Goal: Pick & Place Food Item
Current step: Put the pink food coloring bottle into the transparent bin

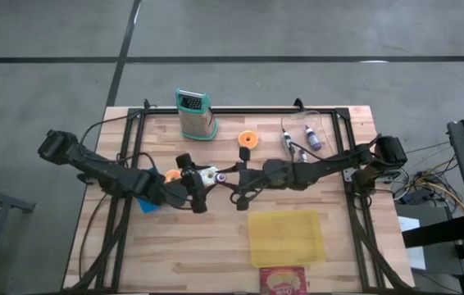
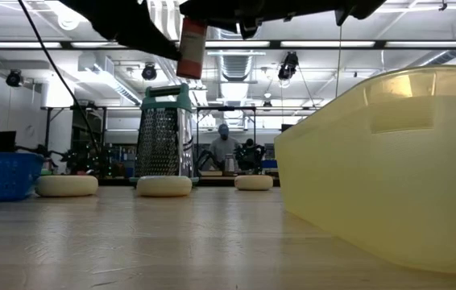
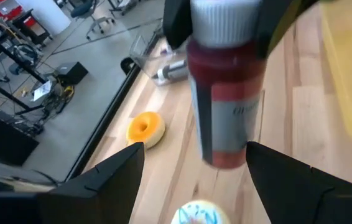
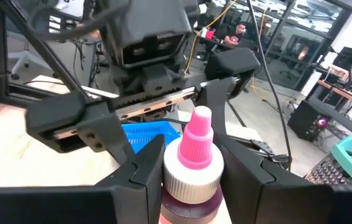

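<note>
A red sauce bottle (image 3: 226,106) with a white cap and pink nozzle (image 4: 196,140) hangs upright above the middle of the table (image 1: 216,262). It also shows in the low view (image 2: 192,47). My right gripper (image 4: 191,171), reaching in level from the table's right (image 1: 230,174), is shut on it. My left gripper (image 3: 194,180) faces it from the table's left (image 1: 202,185). It is open, with one finger on either side of the bottle's lower end and a gap showing on only one side. A white sprinkled donut (image 3: 194,214) lies on the table underneath. My right gripper pinches the bottle's white cap (image 4: 171,177) between its two fingers, one on each side. The fingers come in level from the table's right side. The bottle stays upright with the nozzle up. Its red body (image 3: 222,124) hangs below the fingers, clear of the table.
A yellow bin (image 1: 285,238) stands near the front right, large in the low view (image 2: 389,161). A grater (image 1: 193,115) stands at the far edge and an orange donut (image 1: 248,139) lies beside it. A blue basket (image 1: 148,205) sits under the left arm. Small bottles (image 1: 310,135) lie far right.
</note>
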You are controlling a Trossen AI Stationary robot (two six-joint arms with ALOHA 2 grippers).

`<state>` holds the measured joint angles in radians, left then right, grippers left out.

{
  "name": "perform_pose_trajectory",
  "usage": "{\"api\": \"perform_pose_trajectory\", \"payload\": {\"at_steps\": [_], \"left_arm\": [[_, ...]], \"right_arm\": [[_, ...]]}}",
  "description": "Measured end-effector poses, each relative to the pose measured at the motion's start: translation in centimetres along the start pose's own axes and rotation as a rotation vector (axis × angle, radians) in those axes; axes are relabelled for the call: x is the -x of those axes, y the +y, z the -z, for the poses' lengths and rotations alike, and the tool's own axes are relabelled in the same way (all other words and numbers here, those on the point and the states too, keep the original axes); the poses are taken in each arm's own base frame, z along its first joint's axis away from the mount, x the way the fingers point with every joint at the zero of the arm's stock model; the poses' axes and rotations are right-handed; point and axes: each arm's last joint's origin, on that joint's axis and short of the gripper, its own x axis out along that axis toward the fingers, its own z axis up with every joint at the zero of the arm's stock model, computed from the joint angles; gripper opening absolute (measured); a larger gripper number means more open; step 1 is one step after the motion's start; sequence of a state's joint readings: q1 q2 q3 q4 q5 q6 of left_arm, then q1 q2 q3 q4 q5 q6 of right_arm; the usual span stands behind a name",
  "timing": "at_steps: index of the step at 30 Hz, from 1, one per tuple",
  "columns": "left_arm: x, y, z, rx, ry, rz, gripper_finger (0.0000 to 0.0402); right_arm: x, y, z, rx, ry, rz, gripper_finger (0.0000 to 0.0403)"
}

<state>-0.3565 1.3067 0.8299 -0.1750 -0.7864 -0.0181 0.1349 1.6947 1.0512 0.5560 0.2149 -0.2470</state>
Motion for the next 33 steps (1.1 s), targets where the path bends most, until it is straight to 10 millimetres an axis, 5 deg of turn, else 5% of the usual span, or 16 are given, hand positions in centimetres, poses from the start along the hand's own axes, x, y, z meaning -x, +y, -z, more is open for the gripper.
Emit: {"api": "perform_pose_trajectory", "payload": {"at_steps": [10,33], "left_arm": [[0.1,0.1,1.2,-0.022,0.098,-0.005,0.0287],[0.1,0.1,1.7,0.022,0.136,-0.010,0.0287]], "right_arm": [[0.0,-0.1,0.0,0.020,0.012,0.042,0.0118],[3.4,-3.1,-0.9,0.055,0.311,0.829,0.0136]]}}
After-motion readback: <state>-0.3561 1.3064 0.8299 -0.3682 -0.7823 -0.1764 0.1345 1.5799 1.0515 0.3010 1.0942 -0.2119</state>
